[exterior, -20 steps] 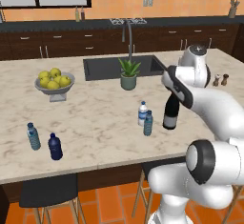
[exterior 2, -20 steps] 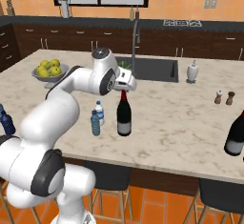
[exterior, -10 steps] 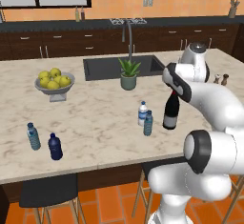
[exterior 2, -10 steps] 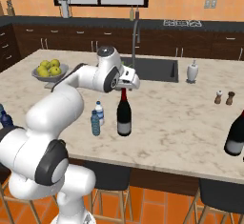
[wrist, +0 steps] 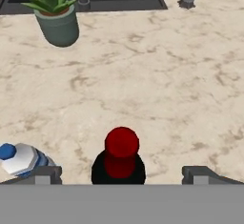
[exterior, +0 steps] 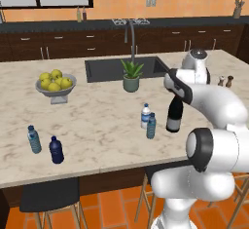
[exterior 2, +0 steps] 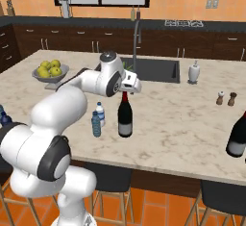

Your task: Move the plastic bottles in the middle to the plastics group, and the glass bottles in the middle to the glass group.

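Hand: the hand point(wrist: 122, 173) hangs above the red-capped wine bottle point(exterior 2: 125, 116), fingers spread wide on either side of the cap, gripping nothing.
Plastic bottles: white-labelled water bottle point(exterior: 145, 116) and teal bottle point(exterior: 151, 126) stand touching mid-tabletop point(exterior: 97, 121), just left of the wine bottle.
Plastics group: pale teal bottle point(exterior: 34, 139) and navy bottle point(exterior: 56, 150) near the left front edge.

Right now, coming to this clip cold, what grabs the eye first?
The big white arm hangs its open hand just above the red cap of the dark glass bottle mid-counter, not touching it yet. Close beside that bottle stand two small blue-capped plastic bottles. Further back, a bowl of lemons and a potted plant by the sink add colour.
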Tool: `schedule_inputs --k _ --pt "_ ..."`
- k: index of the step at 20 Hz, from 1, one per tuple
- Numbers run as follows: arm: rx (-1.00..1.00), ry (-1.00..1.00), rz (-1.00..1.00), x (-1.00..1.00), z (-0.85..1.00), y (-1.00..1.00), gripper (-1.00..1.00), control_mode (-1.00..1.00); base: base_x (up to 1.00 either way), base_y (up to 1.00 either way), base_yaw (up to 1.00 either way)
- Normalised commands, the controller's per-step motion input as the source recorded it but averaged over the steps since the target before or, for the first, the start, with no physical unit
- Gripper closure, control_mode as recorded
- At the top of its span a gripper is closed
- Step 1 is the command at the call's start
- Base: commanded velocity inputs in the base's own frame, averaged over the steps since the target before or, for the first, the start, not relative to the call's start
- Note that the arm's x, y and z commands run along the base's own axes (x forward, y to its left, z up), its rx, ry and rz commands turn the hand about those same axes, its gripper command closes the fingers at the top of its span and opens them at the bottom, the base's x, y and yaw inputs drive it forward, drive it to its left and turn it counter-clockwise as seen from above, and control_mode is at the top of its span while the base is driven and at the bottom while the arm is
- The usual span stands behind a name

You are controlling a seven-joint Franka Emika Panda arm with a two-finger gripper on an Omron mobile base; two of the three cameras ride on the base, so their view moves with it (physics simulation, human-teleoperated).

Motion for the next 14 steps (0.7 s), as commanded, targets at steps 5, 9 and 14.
schedule_inputs --k 5,9,14 --pt "0.0 0.0 0.0 0.24 -0.04 0.0 -1.0 -1.0 0.0 0.0 0.0" --pt "0.0 0.0 0.0 0.23 0.0 0.0 -1.0 -1.0 0.0 0.0 0.0" --pt "0.0 0.0 0.0 0.12 -0.08 -0.01 -1.0 -1.0 0.0 0.0 0.0"
